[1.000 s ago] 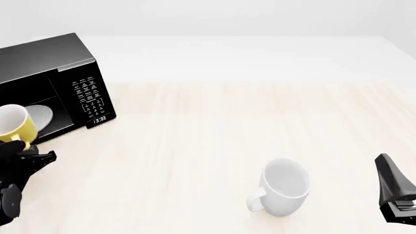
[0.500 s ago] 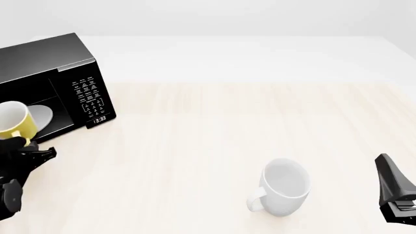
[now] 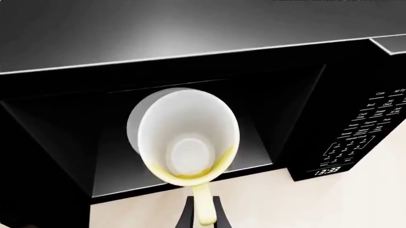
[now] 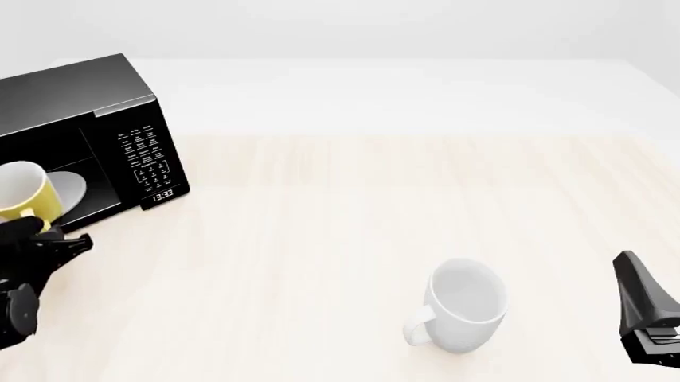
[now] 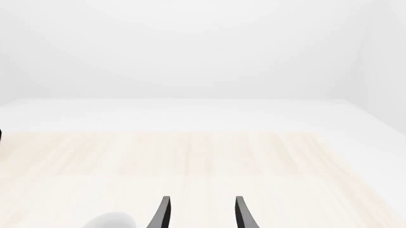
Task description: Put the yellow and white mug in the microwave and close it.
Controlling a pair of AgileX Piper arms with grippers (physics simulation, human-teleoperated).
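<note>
**A:** What does each view give that the others lack?

**B:** The left wrist view looks straight into the small yellow mug with the white inside (image 3: 186, 142), its mouth facing the camera, in front of the open cavity of the large black box-shaped microwave (image 3: 330, 118). The front view shows that mug (image 4: 24, 192) at the far left edge, raised before the microwave (image 4: 95, 95), whose white round plate (image 4: 66, 189) shows beside it. Only the front view shows the whole of the larger all-white mug (image 4: 464, 306) standing on the pale wooden table (image 4: 372, 207).

**A:** And the fingers?

**B:** The left fingers (image 3: 201, 213) are pressed onto the yellow loop handle, the mug body just beyond their tips. The right fingers (image 5: 199, 211) are spread apart, holding and touching nothing; the white mug's rim shows just beside them.

**A:** Is the yellow mug inside?

**B:** It hangs at the opening; how far in, I cannot tell.
</note>
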